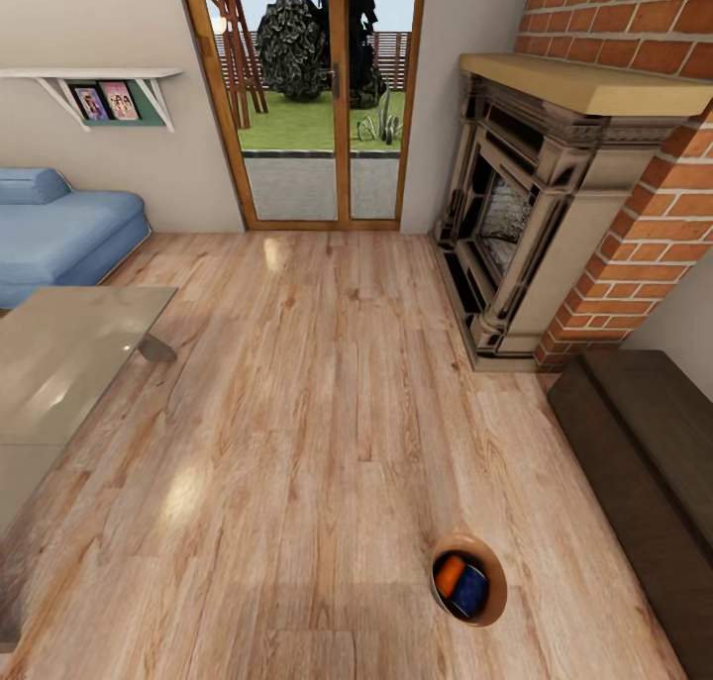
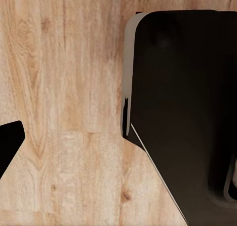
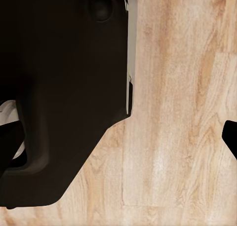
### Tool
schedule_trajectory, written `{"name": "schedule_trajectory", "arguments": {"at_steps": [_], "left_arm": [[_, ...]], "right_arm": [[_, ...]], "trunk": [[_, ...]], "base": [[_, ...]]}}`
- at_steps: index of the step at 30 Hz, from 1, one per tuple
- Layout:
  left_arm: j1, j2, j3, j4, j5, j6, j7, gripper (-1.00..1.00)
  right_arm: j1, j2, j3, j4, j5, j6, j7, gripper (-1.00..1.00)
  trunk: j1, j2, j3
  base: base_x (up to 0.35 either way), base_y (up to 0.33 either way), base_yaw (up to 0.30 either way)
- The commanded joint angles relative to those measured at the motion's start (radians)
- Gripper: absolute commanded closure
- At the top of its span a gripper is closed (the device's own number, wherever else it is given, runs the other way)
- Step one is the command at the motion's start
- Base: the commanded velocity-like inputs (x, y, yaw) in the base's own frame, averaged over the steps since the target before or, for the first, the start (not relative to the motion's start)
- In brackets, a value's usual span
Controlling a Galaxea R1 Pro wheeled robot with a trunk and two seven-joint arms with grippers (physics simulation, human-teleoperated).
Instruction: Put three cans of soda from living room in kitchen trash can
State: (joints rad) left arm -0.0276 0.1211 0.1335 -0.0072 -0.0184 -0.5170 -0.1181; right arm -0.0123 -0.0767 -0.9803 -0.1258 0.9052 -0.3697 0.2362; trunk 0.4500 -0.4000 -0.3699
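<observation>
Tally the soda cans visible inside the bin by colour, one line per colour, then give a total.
Looking down into the trash can on the wood floor, head view:
Orange can: 1
Dark blue can: 1
Total visible: 2
Any further can inside cannot be made out from this angle.

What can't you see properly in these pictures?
- Third soda can: in the head view the round grey bin with coppery inside shows one orange can and one dark blue can; its wall hides anything deeper.
- Glass coffee table: cut off by the head view's edge.
- End effectors: wrist views show a dark robot body over wood floor; open or shut is unclear.
</observation>
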Motion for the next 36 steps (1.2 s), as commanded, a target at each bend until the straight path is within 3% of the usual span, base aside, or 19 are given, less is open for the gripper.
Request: {"name": "schedule_trajectory", "arguments": {"at_steps": [1, 36], "left_arm": [[0.0, 0.0, 0.0, 0.0, 0.0, 0.0, 0.0, -1.0], [0.0, 0.0, 0.0, 0.0, 0.0, 0.0, 0.0, -1.0]], "right_arm": [[0.0, 0.0, 0.0, 0.0, 0.0, 0.0, 0.0, -1.0], [0.0, 0.0, 0.0, 0.0, 0.0, 0.0, 0.0, -1.0]], "trunk": [[0.0, 0.0, 0.0], [0.0, 0.0, 0.0]], "base": [[0.0, 0.0, 0.0], [0.0, 0.0, 0.0]]}}
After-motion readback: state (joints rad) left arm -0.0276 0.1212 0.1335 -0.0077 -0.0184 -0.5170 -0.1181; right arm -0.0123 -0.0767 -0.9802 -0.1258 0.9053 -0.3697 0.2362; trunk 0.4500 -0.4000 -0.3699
